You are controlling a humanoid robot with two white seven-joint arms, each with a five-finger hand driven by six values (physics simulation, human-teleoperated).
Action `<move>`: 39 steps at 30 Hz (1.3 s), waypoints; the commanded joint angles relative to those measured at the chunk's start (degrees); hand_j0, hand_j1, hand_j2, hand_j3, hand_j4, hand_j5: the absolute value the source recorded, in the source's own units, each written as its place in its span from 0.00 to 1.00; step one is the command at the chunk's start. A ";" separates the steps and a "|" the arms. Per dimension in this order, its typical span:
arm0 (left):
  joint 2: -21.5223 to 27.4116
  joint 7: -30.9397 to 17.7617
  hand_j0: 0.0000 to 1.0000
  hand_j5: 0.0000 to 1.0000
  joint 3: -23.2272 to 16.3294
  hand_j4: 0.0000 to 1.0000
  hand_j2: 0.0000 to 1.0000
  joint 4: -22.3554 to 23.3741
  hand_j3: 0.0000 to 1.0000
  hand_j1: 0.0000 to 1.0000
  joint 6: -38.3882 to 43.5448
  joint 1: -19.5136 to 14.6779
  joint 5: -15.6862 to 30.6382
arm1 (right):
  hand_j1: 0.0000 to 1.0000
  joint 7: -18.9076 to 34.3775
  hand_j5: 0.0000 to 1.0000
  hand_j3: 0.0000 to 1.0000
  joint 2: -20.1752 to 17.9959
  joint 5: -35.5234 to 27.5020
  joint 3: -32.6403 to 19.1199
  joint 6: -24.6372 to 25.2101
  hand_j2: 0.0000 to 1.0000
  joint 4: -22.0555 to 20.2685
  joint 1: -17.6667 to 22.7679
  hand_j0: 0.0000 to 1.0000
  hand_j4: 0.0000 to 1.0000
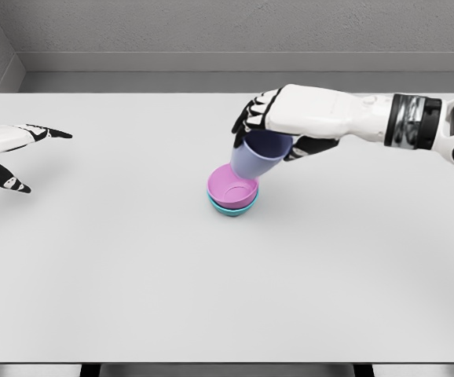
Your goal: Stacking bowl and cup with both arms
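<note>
The lavender cup (257, 156) is in my right hand (278, 118), tilted, its base dipping toward the pink bowl (232, 188) just below and to the left of it. I cannot tell whether the base touches the bowl's rim. My fingers wrap the cup's upper rim from above, thumb on the right side. The pink bowl sits nested inside a teal bowl (233, 209), only the teal rim showing beneath it, and both rest near the middle of the white desk (227, 298). The pink bowl holds nothing inside that I can see. My left hand (15, 149) hangs at the far left edge, fingers spread and holding nothing, well apart from the bowls.
</note>
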 commanded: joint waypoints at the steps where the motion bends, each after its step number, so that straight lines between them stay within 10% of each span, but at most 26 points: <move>1: 0.06 0.02 1.00 1.00 0.04 1.00 1.00 -0.01 1.00 1.00 0.15 0.00 0.34 | 0.63 -0.06 0.63 0.63 0.87 -0.16 1.41 0.13 0.63 0.89 -0.09 0.63 0.63; 39: -0.03 0.02 1.00 1.00 0.04 1.00 1.00 -0.01 1.00 1.00 0.15 0.09 0.34 | 0.65 -0.06 0.65 0.65 5.44 2.39 6.33 0.05 0.65 8.27 -2.02 0.65 0.65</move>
